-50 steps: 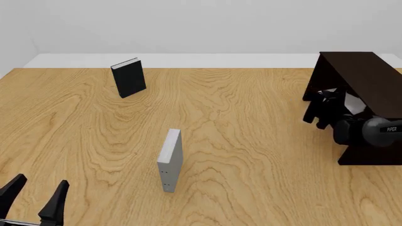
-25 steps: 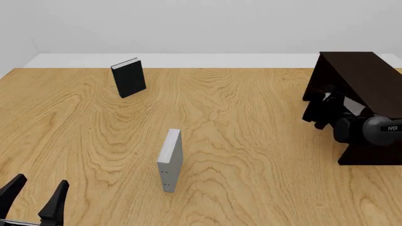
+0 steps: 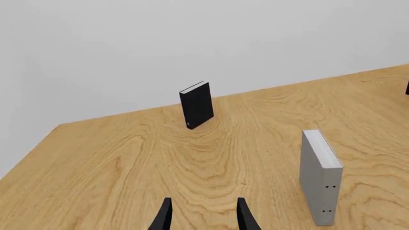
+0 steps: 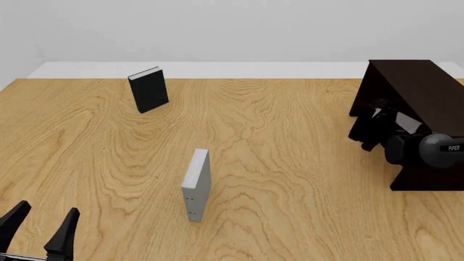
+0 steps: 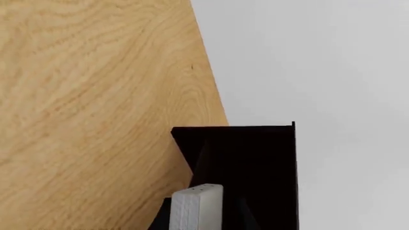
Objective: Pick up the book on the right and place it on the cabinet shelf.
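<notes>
Grey book [image 5: 197, 207] is being held tight by the right end effector [image 4: 378, 128] at the dark cabinet [image 4: 417, 103]; setting down is being left. Left end effector [image 4: 40, 228] is being kept spread apart.

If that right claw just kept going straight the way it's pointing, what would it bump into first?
Probably the dark cabinet: the right gripper, shut on the grey book, points into its opening. How far inside it already is, is unclear.
</notes>
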Robot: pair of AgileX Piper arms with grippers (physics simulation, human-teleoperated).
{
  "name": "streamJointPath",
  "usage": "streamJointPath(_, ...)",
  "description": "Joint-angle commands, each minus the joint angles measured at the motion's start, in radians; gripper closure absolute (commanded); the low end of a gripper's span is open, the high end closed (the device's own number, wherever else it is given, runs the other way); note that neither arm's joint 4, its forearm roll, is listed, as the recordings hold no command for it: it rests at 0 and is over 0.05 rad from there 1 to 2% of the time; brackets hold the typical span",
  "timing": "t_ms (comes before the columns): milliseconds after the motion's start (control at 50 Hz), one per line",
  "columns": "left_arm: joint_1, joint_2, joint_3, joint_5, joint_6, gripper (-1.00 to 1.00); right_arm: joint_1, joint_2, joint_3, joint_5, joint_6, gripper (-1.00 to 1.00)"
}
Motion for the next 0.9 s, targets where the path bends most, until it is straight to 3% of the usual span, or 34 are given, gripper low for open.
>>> streamJointPath(20, 0.001, 0.000, 0.000, 0.001, -0.001, -1.00, 0.018, -0.006, 0.005, 0.002, 0.016, -1.00)
streamJointPath(640, 0.001, 0.000, 0.000, 0.001, -0.004, -1.00, 0.074, 0.003, 0.014, 0.000, 0.038, -1.00)
streamJointPath(900, 0.050, 0.000, 0.000, 0.023, -0.022, -1.00, 0.088, 0.000, 0.000, 0.008, 0.043, -1.00)
